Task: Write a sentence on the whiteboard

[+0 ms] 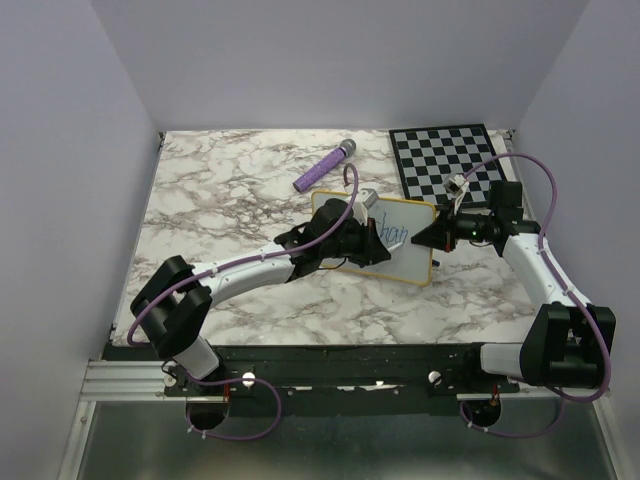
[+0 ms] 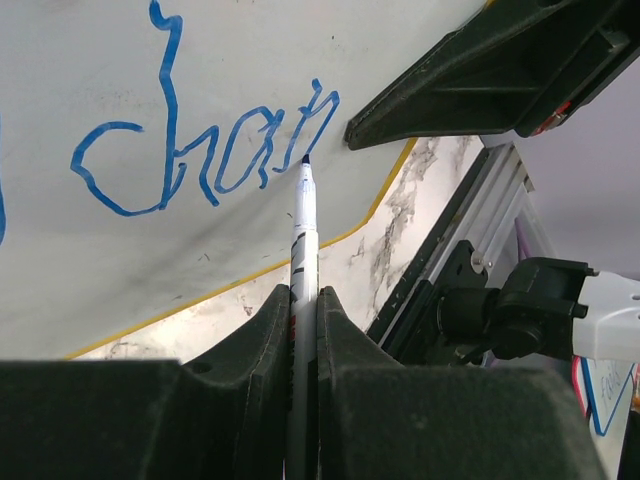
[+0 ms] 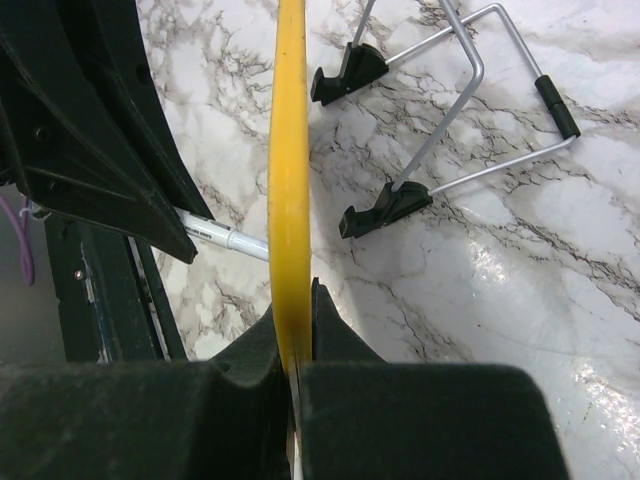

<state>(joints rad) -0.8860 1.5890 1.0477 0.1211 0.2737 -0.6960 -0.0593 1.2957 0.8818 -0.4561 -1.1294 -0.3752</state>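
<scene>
The whiteboard [image 1: 405,245] with its yellow frame stands tilted mid-table. Blue lettering [image 2: 200,150] on it reads "chan", with more letters cut off at the left. My left gripper [image 2: 303,300] is shut on a white marker [image 2: 303,230], whose blue tip touches the board just below the last letter. My right gripper [image 3: 298,330] is shut on the board's yellow edge [image 3: 290,150], holding it from the right. In the top view the left gripper [image 1: 372,240] is in front of the board and the right gripper [image 1: 432,238] is at its right edge.
A purple microphone [image 1: 325,166] lies at the back. A black-and-white checkered board [image 1: 450,160] lies at the back right. The board's wire stand with black feet [image 3: 440,130] rests on the marble behind it.
</scene>
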